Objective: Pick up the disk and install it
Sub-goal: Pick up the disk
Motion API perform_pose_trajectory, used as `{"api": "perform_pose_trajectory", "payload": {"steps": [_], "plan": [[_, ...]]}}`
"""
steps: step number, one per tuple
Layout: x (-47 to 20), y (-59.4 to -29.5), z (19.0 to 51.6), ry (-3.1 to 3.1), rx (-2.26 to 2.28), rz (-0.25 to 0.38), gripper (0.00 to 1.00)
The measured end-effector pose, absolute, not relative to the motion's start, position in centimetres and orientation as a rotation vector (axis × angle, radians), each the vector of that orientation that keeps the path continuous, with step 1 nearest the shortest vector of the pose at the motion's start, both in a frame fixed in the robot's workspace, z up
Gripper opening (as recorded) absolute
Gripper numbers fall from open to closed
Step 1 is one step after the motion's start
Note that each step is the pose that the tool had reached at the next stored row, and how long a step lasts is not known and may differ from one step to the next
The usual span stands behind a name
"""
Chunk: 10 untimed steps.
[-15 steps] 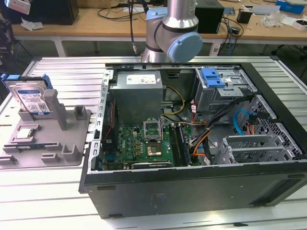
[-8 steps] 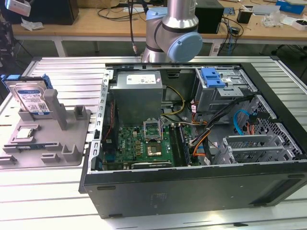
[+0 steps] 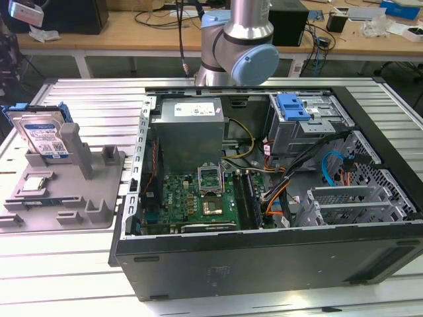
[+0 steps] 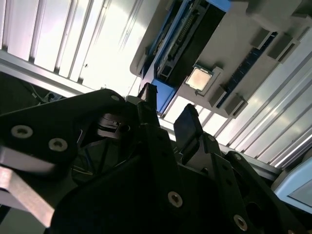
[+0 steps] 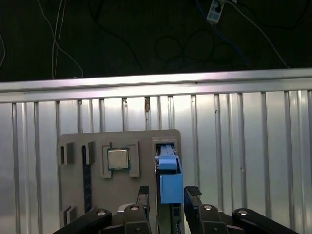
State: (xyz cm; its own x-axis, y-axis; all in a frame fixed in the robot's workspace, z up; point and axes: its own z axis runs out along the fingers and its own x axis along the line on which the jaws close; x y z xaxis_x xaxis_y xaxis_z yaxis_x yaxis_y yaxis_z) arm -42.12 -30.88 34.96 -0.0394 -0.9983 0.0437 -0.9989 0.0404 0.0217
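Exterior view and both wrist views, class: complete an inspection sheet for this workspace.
Surface: slatted aluminium table.
Job's things: silver rectangular disk in blue plastic frame stands on edge in a grey plastic fixture; not installed.
Clutter: small square silver chip seated in the fixture.
Grippers: black claw open, holding nothing, lined up with the disk.
Cables: orange and blue wires inside the open black computer case.
Surroundings: wooden desks with loose cables.
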Motion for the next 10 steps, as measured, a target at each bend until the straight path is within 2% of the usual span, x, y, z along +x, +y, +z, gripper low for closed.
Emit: {"api": "perform_pose_trajectory", "payload": {"steps": [10], "plan": [[-42.12, -30.88, 34.51, -2.231, 2.144, 0.024, 0.44]]}}
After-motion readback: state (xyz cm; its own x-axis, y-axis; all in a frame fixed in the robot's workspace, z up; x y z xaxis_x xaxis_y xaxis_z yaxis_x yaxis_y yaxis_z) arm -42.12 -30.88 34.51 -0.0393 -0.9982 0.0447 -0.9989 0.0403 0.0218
